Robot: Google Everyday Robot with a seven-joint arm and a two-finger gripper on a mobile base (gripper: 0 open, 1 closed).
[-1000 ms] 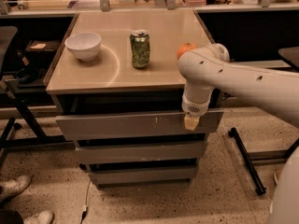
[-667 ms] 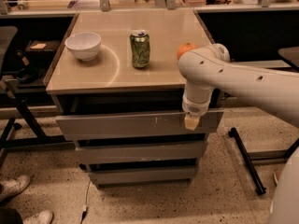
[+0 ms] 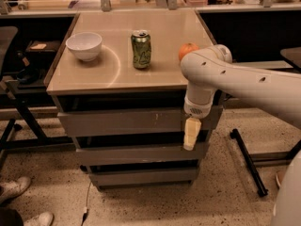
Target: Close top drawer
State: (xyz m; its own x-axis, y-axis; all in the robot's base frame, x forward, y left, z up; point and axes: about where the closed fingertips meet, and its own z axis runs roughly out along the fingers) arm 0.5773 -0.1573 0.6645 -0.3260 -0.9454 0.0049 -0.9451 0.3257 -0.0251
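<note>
The top drawer is wide, grey and flat, with tiny white scratches. It sits right behind the gripper, and I cannot tell how the gripper's grip stands. There are three drawer fronts, and higher up one bowl, one can and one orange.

Beige tabletop carries three items, well apart: white bowl at left, green can upright near centre, round orange fruit, probably an orange, at right. Gripper hangs below the tabletop's front edge, before the top drawer.
</note>
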